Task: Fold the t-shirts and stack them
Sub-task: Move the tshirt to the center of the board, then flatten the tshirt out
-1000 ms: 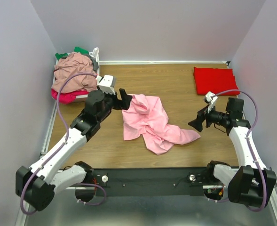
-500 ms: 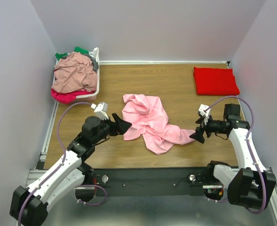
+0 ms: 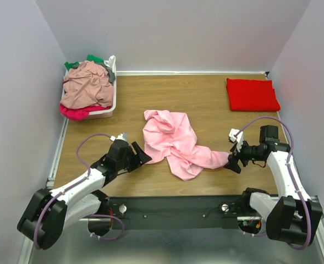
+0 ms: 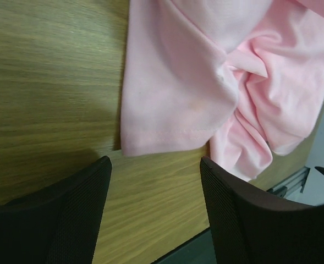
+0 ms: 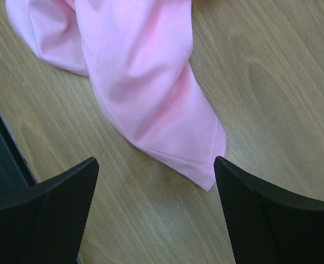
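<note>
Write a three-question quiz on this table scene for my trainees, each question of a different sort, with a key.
1. True or false: the red t-shirt lies folded near the far right corner of the table.
2. The pink t-shirt is: A hanging from a claw; B crumpled on the table between the two claws; C folded on top of the red one.
3. Fill in: the left claw and the right claw are both ____, holding nothing.
Key: 1 true; 2 B; 3 open.
</note>
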You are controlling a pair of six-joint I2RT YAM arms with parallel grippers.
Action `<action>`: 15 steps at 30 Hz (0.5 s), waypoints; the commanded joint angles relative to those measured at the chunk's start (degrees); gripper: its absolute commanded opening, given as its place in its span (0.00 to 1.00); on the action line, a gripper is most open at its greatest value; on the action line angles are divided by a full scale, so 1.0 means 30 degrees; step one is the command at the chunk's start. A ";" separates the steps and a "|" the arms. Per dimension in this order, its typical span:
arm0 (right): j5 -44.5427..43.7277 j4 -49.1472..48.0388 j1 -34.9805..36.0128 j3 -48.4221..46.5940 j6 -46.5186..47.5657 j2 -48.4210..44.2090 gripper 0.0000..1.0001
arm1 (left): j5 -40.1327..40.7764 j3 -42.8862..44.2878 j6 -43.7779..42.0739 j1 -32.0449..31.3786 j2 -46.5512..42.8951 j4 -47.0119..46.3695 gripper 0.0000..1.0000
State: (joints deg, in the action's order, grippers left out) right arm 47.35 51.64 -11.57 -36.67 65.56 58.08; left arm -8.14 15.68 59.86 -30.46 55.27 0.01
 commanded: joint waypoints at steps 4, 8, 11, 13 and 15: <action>-0.2071 -0.1859 0.0751 0.0766 -0.0291 0.0676 0.91 | 0.2215 0.0778 0.0322 0.0016 0.1587 0.0964 0.72; -0.2832 -0.2882 0.1950 0.1000 -0.0786 0.1350 0.89 | 0.2303 0.0778 0.0351 0.0016 0.1968 0.0671 0.71; -0.3887 -0.3965 0.3386 0.1176 -0.1460 0.1963 0.87 | 0.2274 0.0954 0.0351 0.0016 0.2349 0.0407 0.68; -0.4065 -0.4378 0.3799 0.0914 -0.2075 0.2520 0.84 | 0.2274 0.1100 0.0292 -0.0013 0.2817 0.0202 0.65; -0.4007 -0.4526 0.3799 0.0651 -0.2340 0.2932 0.82 | 0.2158 0.1188 0.0176 -0.0072 0.3139 0.0085 0.61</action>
State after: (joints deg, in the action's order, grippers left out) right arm 38.26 42.26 -0.91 -33.89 61.84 64.75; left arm -4.12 18.52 60.90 -30.46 62.50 -0.32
